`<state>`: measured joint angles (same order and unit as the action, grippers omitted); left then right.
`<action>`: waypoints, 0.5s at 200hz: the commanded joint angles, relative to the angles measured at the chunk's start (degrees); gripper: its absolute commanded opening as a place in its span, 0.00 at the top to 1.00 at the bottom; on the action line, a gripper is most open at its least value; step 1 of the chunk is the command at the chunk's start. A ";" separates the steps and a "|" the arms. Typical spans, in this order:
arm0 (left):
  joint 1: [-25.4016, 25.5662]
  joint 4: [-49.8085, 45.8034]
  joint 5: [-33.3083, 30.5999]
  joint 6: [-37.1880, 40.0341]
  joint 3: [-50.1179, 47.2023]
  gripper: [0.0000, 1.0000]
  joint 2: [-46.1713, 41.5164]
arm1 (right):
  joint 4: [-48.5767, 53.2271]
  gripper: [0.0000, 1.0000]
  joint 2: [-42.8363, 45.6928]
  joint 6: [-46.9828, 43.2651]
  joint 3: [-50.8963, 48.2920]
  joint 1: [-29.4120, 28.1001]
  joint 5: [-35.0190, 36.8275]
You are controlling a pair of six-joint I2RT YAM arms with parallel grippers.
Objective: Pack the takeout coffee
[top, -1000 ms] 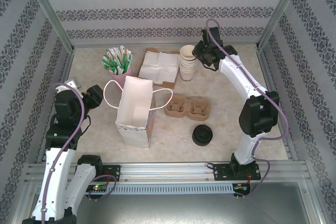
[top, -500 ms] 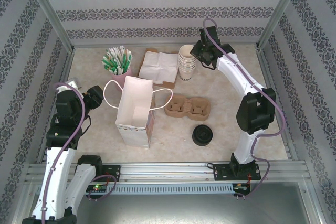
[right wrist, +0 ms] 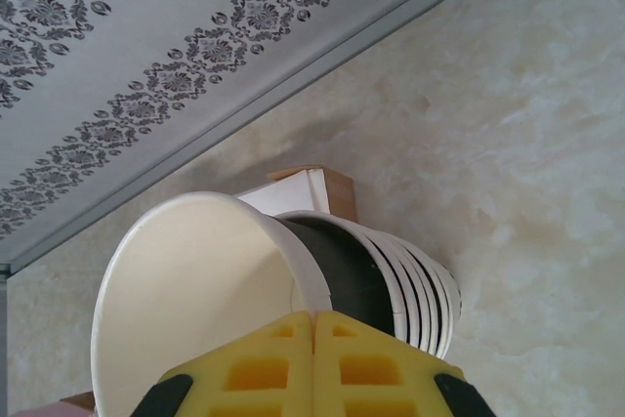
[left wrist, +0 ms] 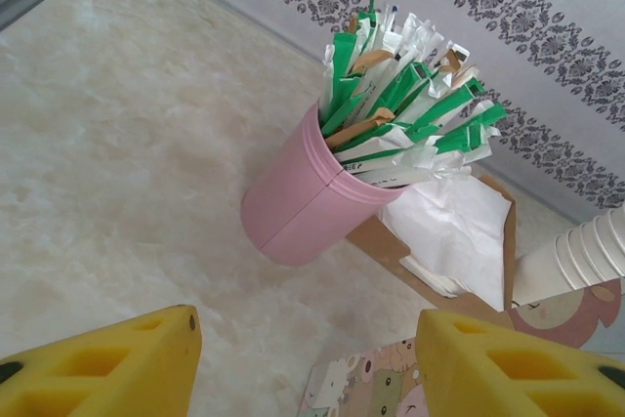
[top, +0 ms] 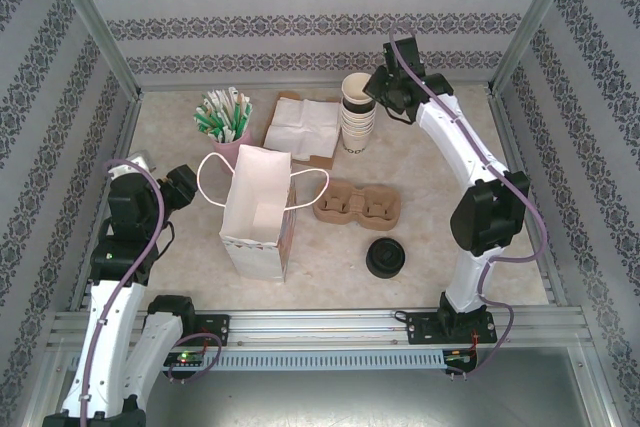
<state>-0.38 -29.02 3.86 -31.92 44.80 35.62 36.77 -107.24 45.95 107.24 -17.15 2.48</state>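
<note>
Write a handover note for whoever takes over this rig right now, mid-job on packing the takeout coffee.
Right gripper: jaws shut on the rim of the top cup, which is tilted off the cup stack at the back of the table.
Left gripper: jaws open, empty, facing the pink straw holder.
Black lid lies loose near the front; the cardboard carrier sits beside the open paper bag.
Done: one cup gripped.
Left: free the cup, lid it, put it in the bag.

Damask-striped walls point(top: 300, 7), marbled beige tabletop point(top: 330, 252)
</note>
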 commanded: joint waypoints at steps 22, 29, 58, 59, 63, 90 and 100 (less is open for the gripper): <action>-0.14 2.28 -3.11 -0.50 -1.70 0.40 -1.49 | 1.39 1.00 8.13 -4.19 3.40 -0.34 -0.02; -0.14 2.42 -2.70 -0.95 -1.77 0.40 -1.81 | 1.10 1.00 9.86 -4.45 2.82 -0.27 -0.44; -0.15 4.08 -2.15 -2.24 -3.21 0.40 -3.83 | 0.61 1.00 18.73 -5.51 -1.80 -0.65 -1.41; -0.15 4.11 -2.13 -2.25 -3.26 0.40 -3.90 | 0.64 1.00 19.09 -5.52 -2.05 -0.72 -1.42; -0.14 4.14 -2.17 -2.39 -3.41 0.40 -4.12 | 0.87 1.00 20.47 -5.51 -2.81 -0.81 -1.65; -0.14 3.08 -0.27 -3.06 -3.79 0.41 -4.68 | 3.45 1.00 29.70 -6.05 -10.74 -2.14 -2.09; -0.14 2.14 0.90 -3.05 -3.88 0.41 -4.72 | 5.17 1.00 33.43 -6.18 -13.32 -2.87 -1.56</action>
<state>-0.38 -27.38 2.72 -33.76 41.34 31.51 37.67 -79.44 41.50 99.50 -18.26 1.21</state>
